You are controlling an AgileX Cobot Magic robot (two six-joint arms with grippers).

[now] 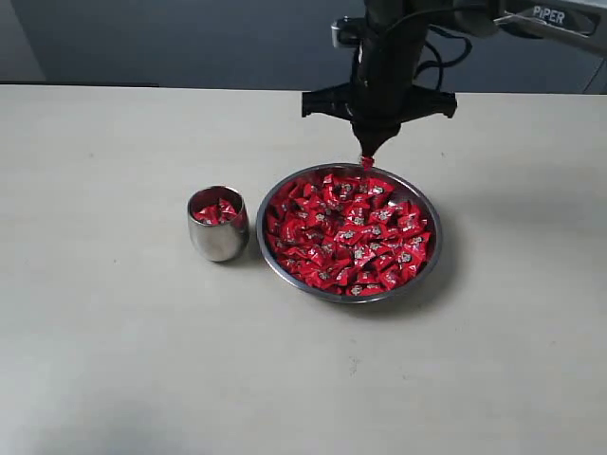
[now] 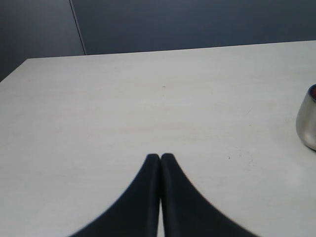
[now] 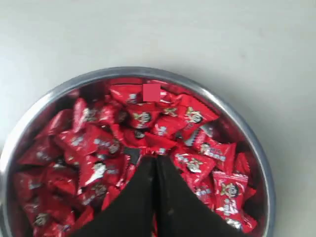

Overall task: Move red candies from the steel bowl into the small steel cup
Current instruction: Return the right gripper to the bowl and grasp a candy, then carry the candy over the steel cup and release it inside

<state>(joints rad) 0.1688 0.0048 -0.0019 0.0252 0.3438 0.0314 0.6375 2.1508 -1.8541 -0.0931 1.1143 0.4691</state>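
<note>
The cup (image 2: 307,118) was cut off at the edge of the left wrist view, with only part of its steel side showing. The left pincer (image 2: 160,159) did not appear in the exterior view at all. In the right wrist view part of the bowl (image 3: 34,116) ran out of the picture. The dark fingers (image 3: 173,197) covered the sweets under them, so nothing between the tips could be made out there.

The right pincer (image 1: 373,147) hung over the far rim of the bowl, its fingers pressed together. From outside, a candy (image 1: 366,162) showed right at its tip, seemingly pinched by the wrapper, just above the heap of red candies (image 1: 351,232). The cup stood on the desk (image 1: 114,360) just beside the bowl, on the left of the exterior view and apart from that pincer. The left pincer was closed on nothing, its fingers touching, over bare desk with the cup off to one side.

The bowl was filled with red candies nearly to its rim. The cup held a few more, up near its mouth.
</note>
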